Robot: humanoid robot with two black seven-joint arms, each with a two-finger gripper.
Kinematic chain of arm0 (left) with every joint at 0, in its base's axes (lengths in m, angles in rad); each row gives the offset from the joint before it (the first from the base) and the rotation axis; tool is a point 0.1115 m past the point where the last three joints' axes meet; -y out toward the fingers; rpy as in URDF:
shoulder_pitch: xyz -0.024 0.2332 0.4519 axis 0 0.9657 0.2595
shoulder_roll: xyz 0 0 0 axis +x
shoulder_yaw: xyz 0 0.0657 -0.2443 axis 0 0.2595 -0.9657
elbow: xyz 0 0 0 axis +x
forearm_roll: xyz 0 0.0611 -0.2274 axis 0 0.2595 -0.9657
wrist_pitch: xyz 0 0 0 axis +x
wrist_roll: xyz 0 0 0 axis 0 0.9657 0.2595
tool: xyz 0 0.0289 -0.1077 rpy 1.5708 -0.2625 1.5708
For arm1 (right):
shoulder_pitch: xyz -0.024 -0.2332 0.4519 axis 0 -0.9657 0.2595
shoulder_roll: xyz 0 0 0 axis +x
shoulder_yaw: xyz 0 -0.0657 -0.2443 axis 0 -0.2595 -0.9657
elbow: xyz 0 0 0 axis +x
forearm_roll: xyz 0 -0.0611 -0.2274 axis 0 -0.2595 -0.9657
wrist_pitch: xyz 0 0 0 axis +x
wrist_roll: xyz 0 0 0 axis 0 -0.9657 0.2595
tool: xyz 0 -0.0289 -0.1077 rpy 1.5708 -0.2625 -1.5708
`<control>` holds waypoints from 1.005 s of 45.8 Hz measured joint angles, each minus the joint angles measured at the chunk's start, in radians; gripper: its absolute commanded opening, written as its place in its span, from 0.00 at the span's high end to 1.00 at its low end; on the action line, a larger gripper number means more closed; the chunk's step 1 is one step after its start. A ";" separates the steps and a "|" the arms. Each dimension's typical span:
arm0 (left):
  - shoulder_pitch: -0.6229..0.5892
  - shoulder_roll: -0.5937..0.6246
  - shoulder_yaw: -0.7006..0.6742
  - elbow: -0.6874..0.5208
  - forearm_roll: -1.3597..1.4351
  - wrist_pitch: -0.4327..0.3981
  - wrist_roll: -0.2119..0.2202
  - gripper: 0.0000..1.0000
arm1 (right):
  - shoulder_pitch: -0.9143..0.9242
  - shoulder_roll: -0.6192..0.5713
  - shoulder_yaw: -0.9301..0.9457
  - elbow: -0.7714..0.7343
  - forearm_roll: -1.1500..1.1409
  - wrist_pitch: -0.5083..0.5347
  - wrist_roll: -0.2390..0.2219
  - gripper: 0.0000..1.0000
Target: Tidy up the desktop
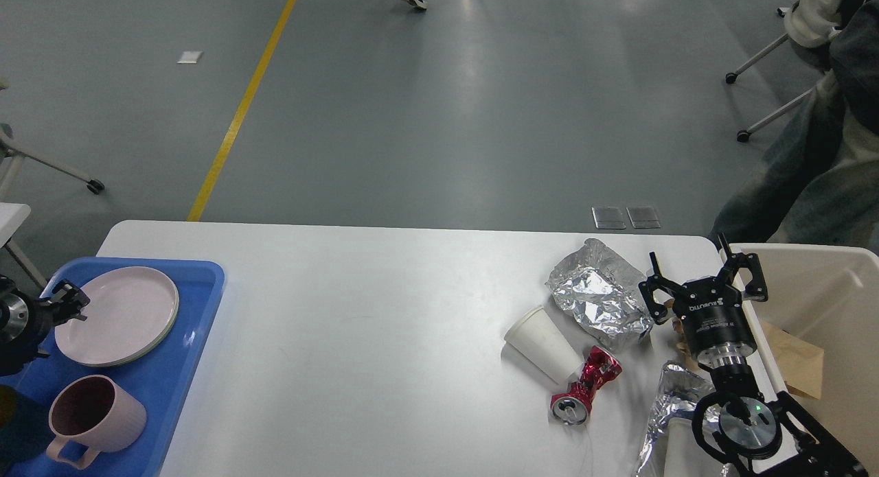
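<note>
The desktop (384,326) is filling the near half of the view. A blue tray (185,367) is sitting on its left end, a beige bin (824,292) standing at its right. Foil (601,295), a cup (542,343) and a can (584,388) are lying right. The right gripper (700,271) is hanging with jaws spread, empty. The left gripper (65,302) is sitting beside a plate (117,316); jaw state cannot be told.

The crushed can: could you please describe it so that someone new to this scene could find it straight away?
Look at the right half of the white desktop, among the litter near the right gripper. The crushed can lies on its side against the tipped white paper cup. It alone is red; its neighbours are silver foil and white paper.
</note>
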 measured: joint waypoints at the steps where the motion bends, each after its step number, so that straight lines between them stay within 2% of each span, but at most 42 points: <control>1: -0.004 0.001 0.000 0.000 0.000 -0.002 0.001 0.04 | 0.000 0.000 0.000 0.000 0.000 0.000 0.000 0.00; 11: -0.140 0.042 -0.047 -0.001 0.000 -0.065 0.006 0.04 | 0.000 0.000 0.000 0.000 0.000 0.000 0.000 0.00; 17: -0.151 0.078 -0.244 0.000 0.000 -0.083 -0.006 0.04 | 0.000 0.000 0.000 0.000 0.000 0.000 0.000 0.00; 24: -0.070 0.106 -0.655 0.002 0.000 -0.086 -0.010 0.04 | 0.000 0.000 0.000 0.000 -0.001 0.000 0.000 0.00; 26: -0.037 0.112 -0.808 0.003 0.000 -0.087 -0.011 0.04 | 0.000 0.000 0.000 0.000 -0.001 0.000 0.000 0.00; 27: -0.001 0.110 -0.929 0.002 0.000 -0.088 -0.011 0.04 | 0.000 0.000 0.000 0.000 -0.001 0.000 0.000 0.00; 37: 0.208 0.028 -1.604 0.001 0.001 -0.120 -0.012 0.04 | 0.000 0.000 0.000 0.000 -0.001 0.000 0.000 0.00; 42: 0.300 -0.061 -1.814 -0.007 0.001 -0.165 -0.026 0.04 | 0.000 0.000 0.000 -0.001 -0.001 0.000 0.000 0.00; 46: 0.374 -0.114 -1.906 -0.062 0.003 -0.182 -0.085 0.04 | 0.000 0.000 0.000 -0.001 -0.001 0.000 0.000 0.00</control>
